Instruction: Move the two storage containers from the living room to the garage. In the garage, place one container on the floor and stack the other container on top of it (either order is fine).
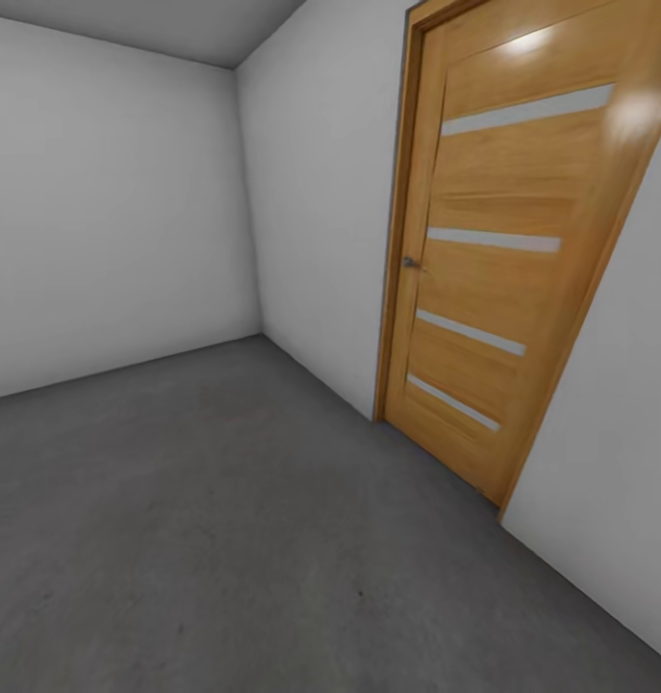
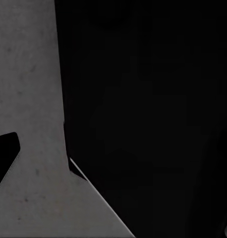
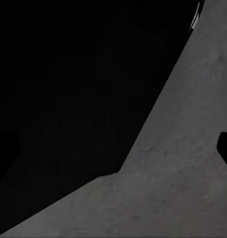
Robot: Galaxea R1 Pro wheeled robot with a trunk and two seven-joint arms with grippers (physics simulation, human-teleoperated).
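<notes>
I am in the garage, on its grey concrete floor [image 1: 224, 539]. The two storage containers are out of view. In the left wrist view, one black fingertip [image 2: 5, 156] of my left gripper [image 2: 113, 158] stands at the frame's edge over the floor [image 2: 34, 74], with nothing held. In the right wrist view, a black fingertip [image 3: 226, 148] of my right gripper [image 3: 113, 153] also sits at the edge above the floor [image 3: 183, 198]. Both grippers look open and empty. A large black shape fills much of each wrist view, and I cannot tell what it is.
An orange-wood door [image 1: 503, 260] with four pale slits and a small handle [image 1: 410, 262] is shut in the right wall [image 1: 320, 221]. A plain white wall [image 1: 109, 192] closes the far end. Open concrete stretches ahead and to the left.
</notes>
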